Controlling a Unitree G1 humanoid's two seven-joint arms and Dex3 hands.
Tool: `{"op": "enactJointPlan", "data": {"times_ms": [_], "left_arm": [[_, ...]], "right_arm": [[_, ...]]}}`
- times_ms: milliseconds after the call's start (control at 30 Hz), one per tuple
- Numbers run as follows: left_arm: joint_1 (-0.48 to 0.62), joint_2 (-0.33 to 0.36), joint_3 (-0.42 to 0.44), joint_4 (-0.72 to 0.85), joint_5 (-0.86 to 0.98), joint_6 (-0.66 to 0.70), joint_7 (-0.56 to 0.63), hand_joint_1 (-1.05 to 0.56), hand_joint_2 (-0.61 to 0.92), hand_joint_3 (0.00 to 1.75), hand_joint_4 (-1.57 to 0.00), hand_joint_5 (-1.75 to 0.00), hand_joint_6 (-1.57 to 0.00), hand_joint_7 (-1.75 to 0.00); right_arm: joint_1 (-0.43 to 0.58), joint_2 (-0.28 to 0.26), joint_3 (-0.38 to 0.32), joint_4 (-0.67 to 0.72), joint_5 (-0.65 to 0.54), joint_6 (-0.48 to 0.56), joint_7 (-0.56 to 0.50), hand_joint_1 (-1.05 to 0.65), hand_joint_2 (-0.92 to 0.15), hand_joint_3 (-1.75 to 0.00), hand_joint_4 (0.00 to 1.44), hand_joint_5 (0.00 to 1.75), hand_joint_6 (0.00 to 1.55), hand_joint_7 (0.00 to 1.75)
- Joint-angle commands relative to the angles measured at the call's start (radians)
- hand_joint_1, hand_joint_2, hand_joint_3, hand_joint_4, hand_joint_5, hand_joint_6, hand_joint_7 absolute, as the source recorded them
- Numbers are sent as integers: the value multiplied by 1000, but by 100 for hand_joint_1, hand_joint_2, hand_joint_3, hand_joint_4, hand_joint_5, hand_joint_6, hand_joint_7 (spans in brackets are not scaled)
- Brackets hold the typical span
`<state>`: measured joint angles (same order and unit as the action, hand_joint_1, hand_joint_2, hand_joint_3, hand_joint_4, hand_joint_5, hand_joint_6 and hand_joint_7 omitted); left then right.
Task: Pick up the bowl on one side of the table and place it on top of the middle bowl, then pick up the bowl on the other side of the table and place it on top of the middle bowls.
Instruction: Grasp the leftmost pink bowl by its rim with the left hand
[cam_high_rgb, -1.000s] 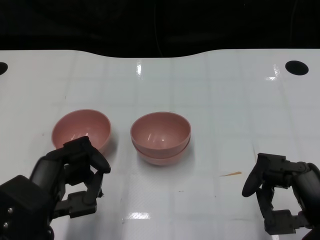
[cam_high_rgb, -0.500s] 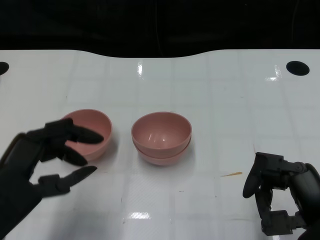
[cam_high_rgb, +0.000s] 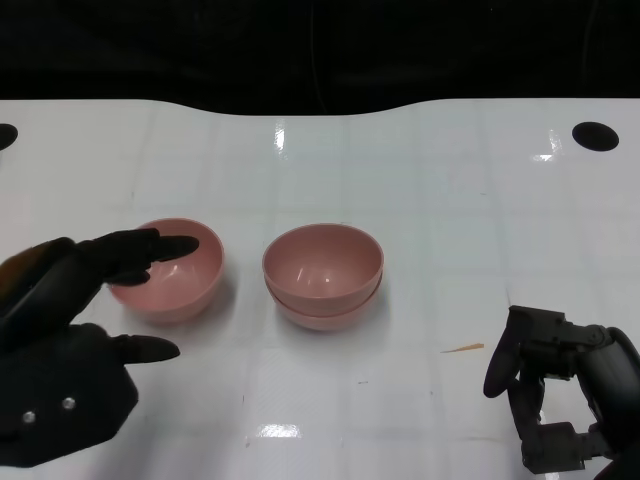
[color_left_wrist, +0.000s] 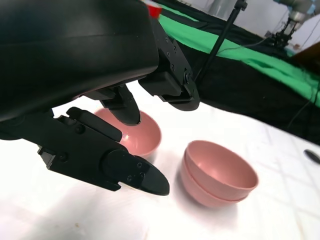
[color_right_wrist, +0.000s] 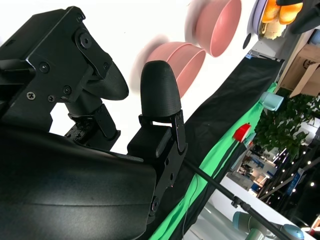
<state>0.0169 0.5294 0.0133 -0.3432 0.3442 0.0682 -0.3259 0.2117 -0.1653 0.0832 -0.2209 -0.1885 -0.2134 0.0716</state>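
At lower left of my head view: left hand (cam_high_rgb: 62, 345) spread, gripping nothing, fingertips over the near rim of the single pink bowl (cam_high_rgb: 170, 268).
Mid-frame sits the two-bowl stack (cam_high_rgb: 323, 275), one bowl nested in the other, w/ a clear gap to the single bowl. Lower right: right hand (cam_high_rgb: 560, 395) fingers curled in, nothing in them, held above the white table (cam_high_rgb: 450, 200).

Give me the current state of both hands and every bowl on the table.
left hand: open, fingers spread near the side bowl, nothing held
right hand: fingers curled in, holding nothing
side bowl: upright on the table, not lifted
middle bowls: two nested, upright, untouched
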Motion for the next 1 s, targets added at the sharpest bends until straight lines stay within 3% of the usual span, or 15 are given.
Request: {"op": "enactJointPlan", "data": {"times_ms": [33,433,1000], "left_arm": [[-44,47,-46,7,90,24,-26,-50,86,0,-42,-39,-52,0],[-189,44,-243,209,430,11,25,-56,85,0,-52,-21,-51,-1],[-360,1,-405,557,606,-12,118,-54,88,1,-60,-14,-56,-1]], "right_arm": [[3,-3,-7,-6,1,2,-2,5,-21,-165,96,175,82,153],[12,3,-4,-25,-11,11,-1,4,-21,-165,96,175,81,152],[29,-7,3,-44,-35,4,3,3,-20,-165,94,175,81,152]]}}
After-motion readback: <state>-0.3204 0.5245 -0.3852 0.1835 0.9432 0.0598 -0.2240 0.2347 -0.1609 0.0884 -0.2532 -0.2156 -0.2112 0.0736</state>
